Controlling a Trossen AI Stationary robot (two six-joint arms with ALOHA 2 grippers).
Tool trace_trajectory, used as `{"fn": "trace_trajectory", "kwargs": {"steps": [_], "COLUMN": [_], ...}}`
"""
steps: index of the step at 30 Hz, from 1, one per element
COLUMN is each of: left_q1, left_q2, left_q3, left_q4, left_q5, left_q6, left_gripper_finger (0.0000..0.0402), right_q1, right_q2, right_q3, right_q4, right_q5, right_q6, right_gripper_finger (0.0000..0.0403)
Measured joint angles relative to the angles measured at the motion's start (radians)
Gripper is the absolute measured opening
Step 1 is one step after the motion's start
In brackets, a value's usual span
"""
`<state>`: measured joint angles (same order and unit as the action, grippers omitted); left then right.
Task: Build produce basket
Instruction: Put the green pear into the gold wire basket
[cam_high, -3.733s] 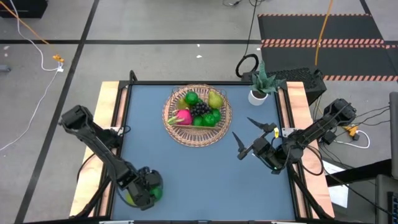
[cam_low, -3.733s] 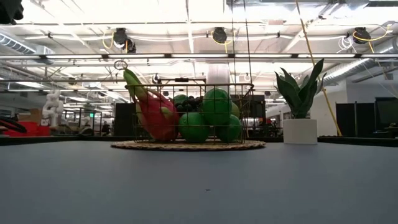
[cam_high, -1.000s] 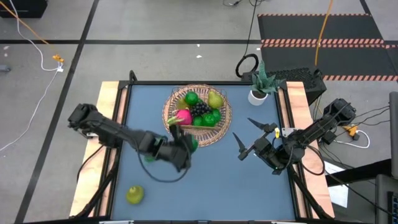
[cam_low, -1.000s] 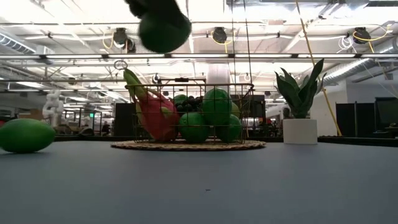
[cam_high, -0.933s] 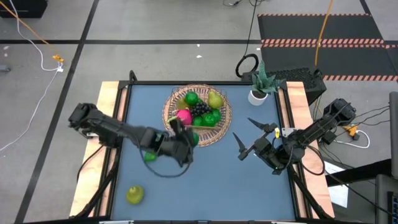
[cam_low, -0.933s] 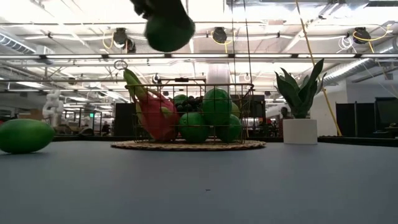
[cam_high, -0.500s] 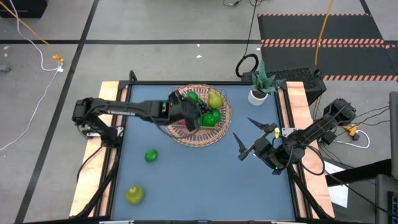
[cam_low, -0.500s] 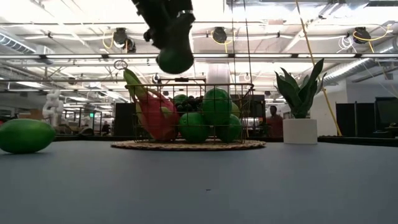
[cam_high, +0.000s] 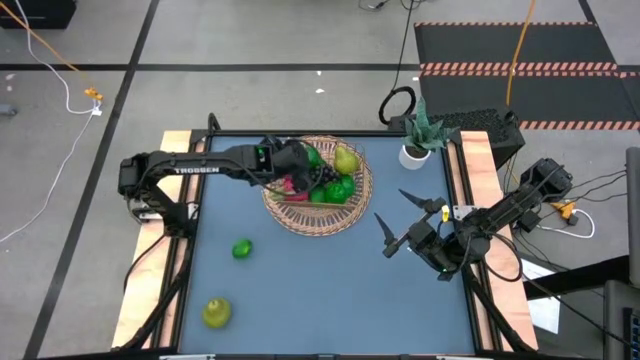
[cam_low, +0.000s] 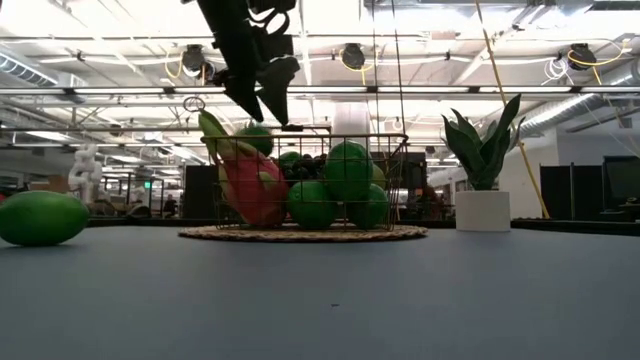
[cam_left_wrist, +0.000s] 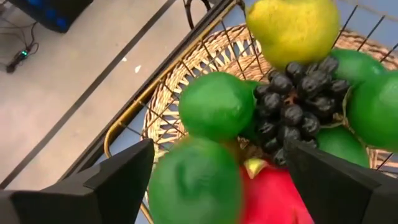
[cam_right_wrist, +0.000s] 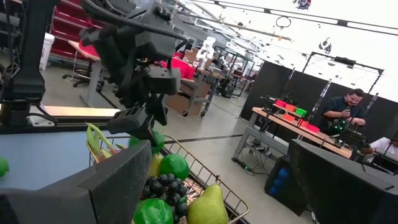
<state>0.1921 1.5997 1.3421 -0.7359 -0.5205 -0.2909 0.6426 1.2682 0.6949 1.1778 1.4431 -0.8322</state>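
Left gripper (cam_low: 268, 100) hangs over the basket (cam_high: 316, 217) with its dark fingers (cam_left_wrist: 93, 186) spread apart and nothing between them; a round green fruit (cam_left_wrist: 196, 186) lies just below them, on top of the pile. That basket sits near the table's (cam_high: 340, 290) far edge, about midway along it: round, shallow, tan wicker with a thin wire lattice wall. Inside it lie a pink dragon fruit (cam_low: 250, 185) with green tips, a knobbly dark purple grape bunch (cam_left_wrist: 292, 112), several smooth green balls (cam_low: 348, 165) and a yellow-green pear (cam_high: 346, 160). Two pieces rest outside on the blue table surface: a small green fruit (cam_high: 241, 249) toward the left edge and a yellow-green pear (cam_high: 215, 313) near the front left corner. Right gripper (cam_high: 400, 222) waits by the right edge, fingers wide apart and empty. A white pot with a spiky green plant (cam_high: 417, 140) stands at the far right corner.
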Motion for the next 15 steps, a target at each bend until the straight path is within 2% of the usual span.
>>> {"fn": "trace_trajectory", "kwargs": {"steps": [7, 15], "left_q1": [-0.001, -0.04], "left_q2": [0.001, -0.019], "left_q3": [-0.042, -0.017], "left_q4": [-0.034, -0.178], "left_q5": [0.0, -0.001], "left_q6": [0.013, -0.041], "left_gripper_finger": [0.037, 0.0352], "right_q1": [0.0, 0.0], "right_q2": [0.0, 0.0], "right_q3": [0.0, 0.0], "right_q4": [0.0, 0.0], "right_q5": [0.0, 0.0], "right_q6": [-0.002, -0.02], "right_gripper_finger": [0.0375, 0.0375]}}
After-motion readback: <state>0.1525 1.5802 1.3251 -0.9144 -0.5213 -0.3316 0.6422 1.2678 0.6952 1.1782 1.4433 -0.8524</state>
